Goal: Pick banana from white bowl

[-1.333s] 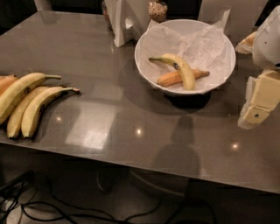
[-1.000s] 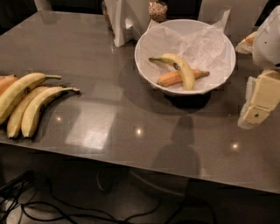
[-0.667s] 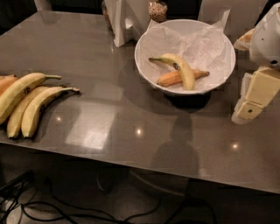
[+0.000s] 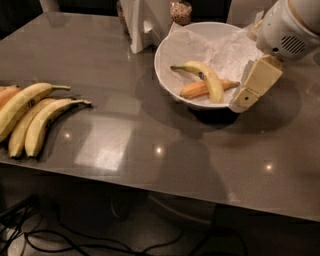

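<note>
The banana [image 4: 206, 77] is pale yellow and curved, with a greenish stem and a small dark sticker. It lies in the white bowl [image 4: 162, 52] on crumpled white paper, across a shorter orange-brown fruit [image 4: 196, 89]. My gripper [image 4: 254, 84] is cream-coloured and hangs from the white arm [image 4: 286, 26] at the upper right. It sits over the bowl's right rim, just right of the banana's lower end and apart from it.
A bunch of larger yellow bananas [image 4: 31, 116] lies at the table's left edge. A white stand [image 4: 142, 22] and a jar [image 4: 180, 10] stand behind the bowl. The grey table's front edge [image 4: 150, 192] runs across the bottom, with cables on the floor below.
My gripper and arm have moved left from beside the bowl to over its right rim, closer to the banana. The banana and bowl have not moved.
</note>
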You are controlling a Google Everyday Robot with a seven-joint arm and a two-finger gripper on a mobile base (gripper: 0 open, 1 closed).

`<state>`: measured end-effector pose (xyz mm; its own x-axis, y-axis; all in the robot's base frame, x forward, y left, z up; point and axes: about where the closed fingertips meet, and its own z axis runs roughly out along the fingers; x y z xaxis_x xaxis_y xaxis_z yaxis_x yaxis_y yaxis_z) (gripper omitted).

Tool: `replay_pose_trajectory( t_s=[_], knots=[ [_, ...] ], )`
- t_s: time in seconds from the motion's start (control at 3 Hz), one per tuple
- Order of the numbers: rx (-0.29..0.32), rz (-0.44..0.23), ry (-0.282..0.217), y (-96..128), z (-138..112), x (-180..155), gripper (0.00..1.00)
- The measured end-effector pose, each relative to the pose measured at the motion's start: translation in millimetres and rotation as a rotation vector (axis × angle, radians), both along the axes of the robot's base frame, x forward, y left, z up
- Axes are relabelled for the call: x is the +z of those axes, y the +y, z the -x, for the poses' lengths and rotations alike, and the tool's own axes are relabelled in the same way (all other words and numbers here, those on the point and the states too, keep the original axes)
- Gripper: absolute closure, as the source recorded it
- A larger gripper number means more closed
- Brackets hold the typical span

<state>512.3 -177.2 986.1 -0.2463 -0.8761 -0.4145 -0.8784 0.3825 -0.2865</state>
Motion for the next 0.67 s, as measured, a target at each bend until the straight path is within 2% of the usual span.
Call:
replay_pose_trajectory(
  t_s=[0.33, 0.67],
  knots=[
    [-0.047, -0.074, -0.022, 21, -36, 3, 0.00],
    [-0.148, -0.131, -0.025, 43, -65, 2, 0.00]
  ],
)
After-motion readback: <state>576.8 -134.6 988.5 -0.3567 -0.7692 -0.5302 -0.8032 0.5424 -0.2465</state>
